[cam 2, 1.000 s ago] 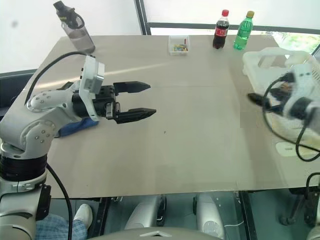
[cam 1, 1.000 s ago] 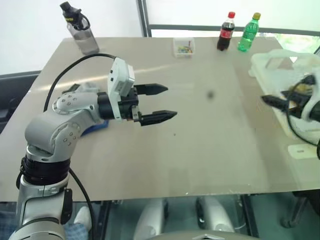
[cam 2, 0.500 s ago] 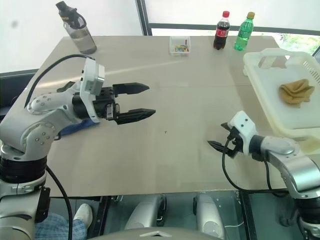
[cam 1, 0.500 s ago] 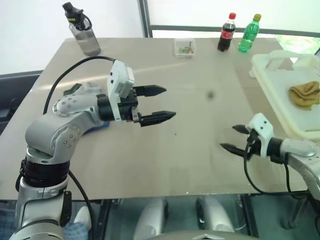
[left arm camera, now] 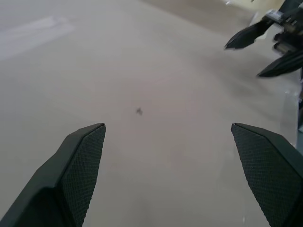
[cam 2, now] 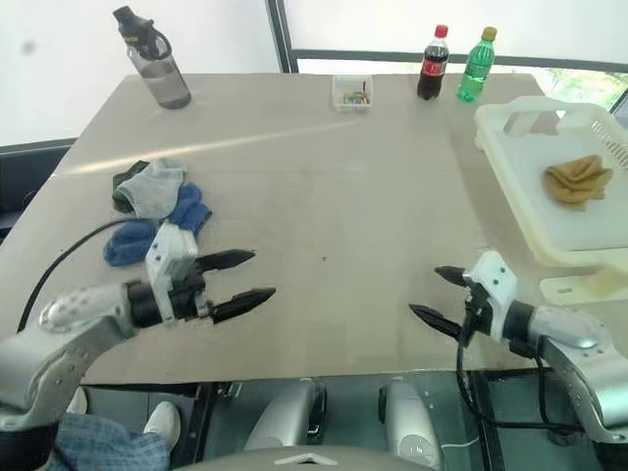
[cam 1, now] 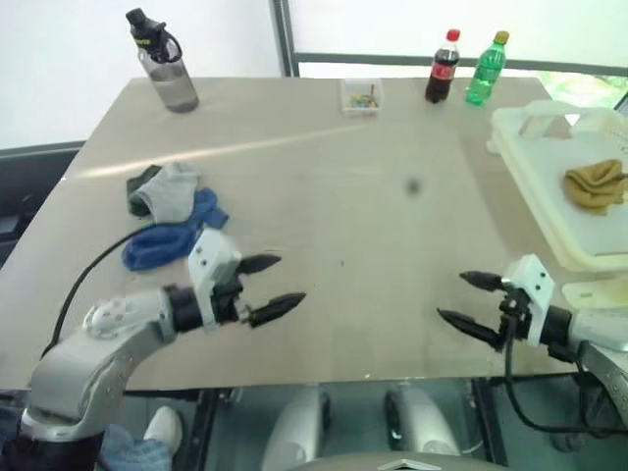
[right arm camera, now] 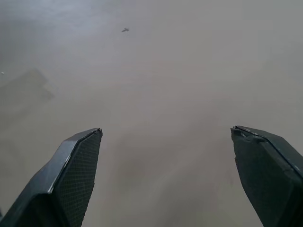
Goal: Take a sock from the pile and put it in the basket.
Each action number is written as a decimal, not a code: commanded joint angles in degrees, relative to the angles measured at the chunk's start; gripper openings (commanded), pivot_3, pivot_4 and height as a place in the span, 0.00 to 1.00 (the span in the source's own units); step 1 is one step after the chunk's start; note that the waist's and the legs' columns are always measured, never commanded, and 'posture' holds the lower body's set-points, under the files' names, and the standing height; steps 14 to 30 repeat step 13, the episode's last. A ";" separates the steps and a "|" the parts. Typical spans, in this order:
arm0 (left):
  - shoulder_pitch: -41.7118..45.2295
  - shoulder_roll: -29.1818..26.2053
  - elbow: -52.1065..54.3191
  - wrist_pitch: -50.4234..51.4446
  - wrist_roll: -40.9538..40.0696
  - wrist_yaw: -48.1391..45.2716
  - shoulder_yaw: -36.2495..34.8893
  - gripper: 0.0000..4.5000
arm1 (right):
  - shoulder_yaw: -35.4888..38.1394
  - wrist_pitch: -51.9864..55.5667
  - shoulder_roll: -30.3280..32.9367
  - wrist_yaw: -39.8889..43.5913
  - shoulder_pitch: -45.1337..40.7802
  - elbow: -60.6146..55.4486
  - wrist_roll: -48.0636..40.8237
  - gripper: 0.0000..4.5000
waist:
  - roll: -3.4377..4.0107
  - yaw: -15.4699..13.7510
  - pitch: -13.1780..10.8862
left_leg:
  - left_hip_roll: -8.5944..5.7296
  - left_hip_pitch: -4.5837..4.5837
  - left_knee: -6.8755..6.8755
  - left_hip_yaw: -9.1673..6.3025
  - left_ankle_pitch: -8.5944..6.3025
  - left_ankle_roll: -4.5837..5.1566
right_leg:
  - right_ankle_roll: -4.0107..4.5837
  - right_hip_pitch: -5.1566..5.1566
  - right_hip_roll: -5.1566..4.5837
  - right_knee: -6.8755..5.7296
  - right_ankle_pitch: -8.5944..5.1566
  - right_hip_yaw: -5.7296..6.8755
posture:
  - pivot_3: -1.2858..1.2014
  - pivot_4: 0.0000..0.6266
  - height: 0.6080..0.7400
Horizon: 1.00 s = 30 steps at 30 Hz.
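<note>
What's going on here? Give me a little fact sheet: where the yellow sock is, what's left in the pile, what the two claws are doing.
sock: mustard-yellow sock lies crumpled inside the basket
basket: cream-white basket at the table's right edge
pile: grey and blue socks on the table's left side
left gripper: open, holding nothing, low over the table's near edge
right gripper: open, holding nothing, near the front edge
far edge: water bottle, small clear box, cola bottle, green bottle

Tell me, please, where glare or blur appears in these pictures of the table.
Left eye view: a pale streak of glare crosses the table beyond the pile, and a dark blurred spot hangs near its middle. Right eye view: the same streak, no spot. Right wrist view: the tabletop looks soft and hazy between the right tool's fingers.
</note>
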<state>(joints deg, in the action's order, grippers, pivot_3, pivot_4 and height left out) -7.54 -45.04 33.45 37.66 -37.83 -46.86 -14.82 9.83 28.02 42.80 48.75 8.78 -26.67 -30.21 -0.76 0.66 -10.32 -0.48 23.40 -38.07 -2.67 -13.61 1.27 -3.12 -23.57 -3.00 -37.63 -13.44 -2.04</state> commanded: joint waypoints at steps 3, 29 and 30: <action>-8.64 -0.03 3.57 -4.87 0.80 -1.51 -10.56 1.00 | 6.05 -2.23 3.15 4.97 1.89 -0.62 -2.12 0.99 | -0.02 -0.15 0.02 | 0.04 -0.07 -0.03 0.04 0.00 0.00 | 0.09 0.05 0.00 -0.03 -0.06 -0.02 | 0.52 0.24 1.00; -15.97 0.01 2.97 -7.26 1.19 -2.57 -18.75 1.00 | 8.96 -4.50 5.85 10.33 0.95 3.89 -2.37 0.99 | -0.12 -0.18 0.07 | 0.17 -0.30 -0.03 0.54 -0.01 0.01 | -0.14 0.08 0.06 -0.06 -0.20 -0.36 | 0.52 0.24 1.00; -15.97 0.01 2.97 -7.26 1.19 -2.57 -18.75 1.00 | 8.96 -4.50 5.85 10.33 0.95 3.89 -2.37 0.99 | -0.12 -0.18 0.07 | 0.17 -0.30 -0.03 0.54 -0.01 0.01 | -0.14 0.08 0.06 -0.06 -0.20 -0.36 | 0.52 0.24 1.00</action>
